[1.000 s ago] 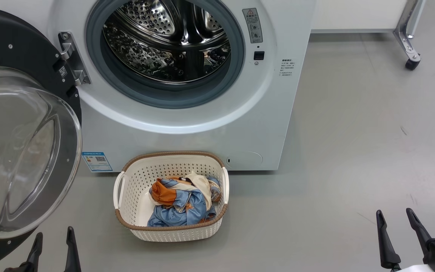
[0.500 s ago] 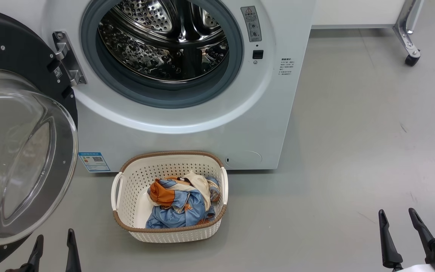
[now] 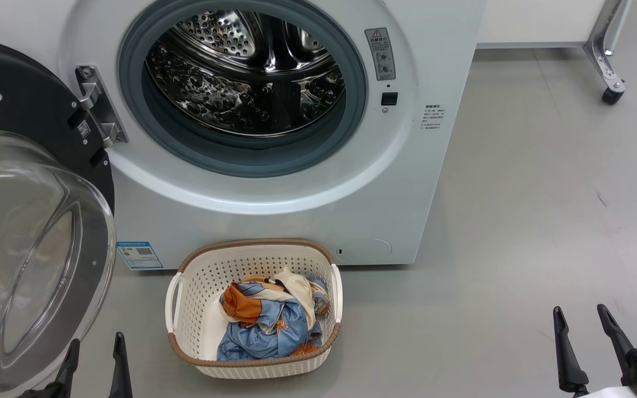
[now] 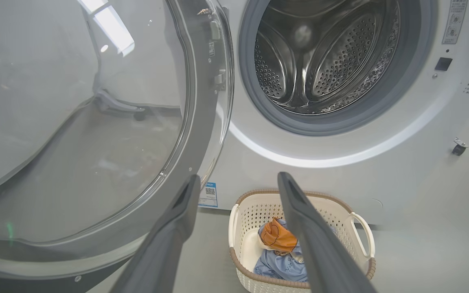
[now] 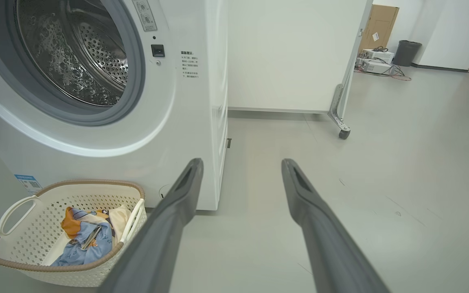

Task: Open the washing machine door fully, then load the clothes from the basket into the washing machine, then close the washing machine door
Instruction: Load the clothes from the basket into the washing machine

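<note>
We see the left gripper [image 3: 97, 340] and right gripper [image 3: 579, 309] wide, empty. The clothes [image 3: 269, 326] lie in the basket [image 3: 252, 242].

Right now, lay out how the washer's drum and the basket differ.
1. The drum is shiny steel; the basket is cream plastic with a brown rim.
2. The basket holds the clothes; the drum has none in sight.
3. The drum opens forward inside the washing machine; the basket opens upward and stands on the floor.
Both are perforated with small holes.
</note>
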Controlling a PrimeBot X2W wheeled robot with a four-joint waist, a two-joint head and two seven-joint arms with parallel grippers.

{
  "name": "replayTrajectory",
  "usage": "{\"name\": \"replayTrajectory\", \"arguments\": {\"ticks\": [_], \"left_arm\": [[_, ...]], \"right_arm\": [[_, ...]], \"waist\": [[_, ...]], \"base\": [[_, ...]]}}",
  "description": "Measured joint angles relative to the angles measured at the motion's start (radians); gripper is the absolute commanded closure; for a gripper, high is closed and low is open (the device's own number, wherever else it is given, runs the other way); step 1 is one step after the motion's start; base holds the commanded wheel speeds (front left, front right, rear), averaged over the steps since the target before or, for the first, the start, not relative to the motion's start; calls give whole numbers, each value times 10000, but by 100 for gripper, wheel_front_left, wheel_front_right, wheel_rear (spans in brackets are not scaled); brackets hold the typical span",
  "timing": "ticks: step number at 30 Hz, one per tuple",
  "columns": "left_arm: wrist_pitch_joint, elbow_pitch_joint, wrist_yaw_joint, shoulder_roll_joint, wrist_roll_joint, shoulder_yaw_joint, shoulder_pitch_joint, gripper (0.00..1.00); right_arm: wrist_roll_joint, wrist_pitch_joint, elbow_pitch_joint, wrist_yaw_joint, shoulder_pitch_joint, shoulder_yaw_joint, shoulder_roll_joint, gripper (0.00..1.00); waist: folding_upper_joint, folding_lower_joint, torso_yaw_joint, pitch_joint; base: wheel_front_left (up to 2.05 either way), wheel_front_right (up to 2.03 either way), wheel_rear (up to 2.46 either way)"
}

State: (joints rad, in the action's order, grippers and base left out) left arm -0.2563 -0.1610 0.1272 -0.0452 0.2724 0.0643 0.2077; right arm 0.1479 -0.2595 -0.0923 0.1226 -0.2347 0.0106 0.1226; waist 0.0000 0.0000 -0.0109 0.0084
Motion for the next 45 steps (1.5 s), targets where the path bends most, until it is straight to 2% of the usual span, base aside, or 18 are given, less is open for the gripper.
{"name": "replayTrajectory", "arguments": {"ticks": [14, 32, 45], "left_arm": [[0, 35, 2, 0, 8, -399, -1, 0], [0, 130, 2, -2, -25, -943, -7, 0], [0, 61, 2, -27, 25, -884, 20, 0]], "right_arm": [[0, 0, 2, 0, 11, 13, -42, 0], [0, 0, -2, 0, 23, 2, -209, 0], [8, 0, -69, 0, 62, -230, -284, 0]], "waist": [[0, 0, 26, 86], [0, 0, -11, 91], [0, 0, -285, 139]], "base": [[55, -60, 4], [6, -6, 0], [0, 0, 0]]}}
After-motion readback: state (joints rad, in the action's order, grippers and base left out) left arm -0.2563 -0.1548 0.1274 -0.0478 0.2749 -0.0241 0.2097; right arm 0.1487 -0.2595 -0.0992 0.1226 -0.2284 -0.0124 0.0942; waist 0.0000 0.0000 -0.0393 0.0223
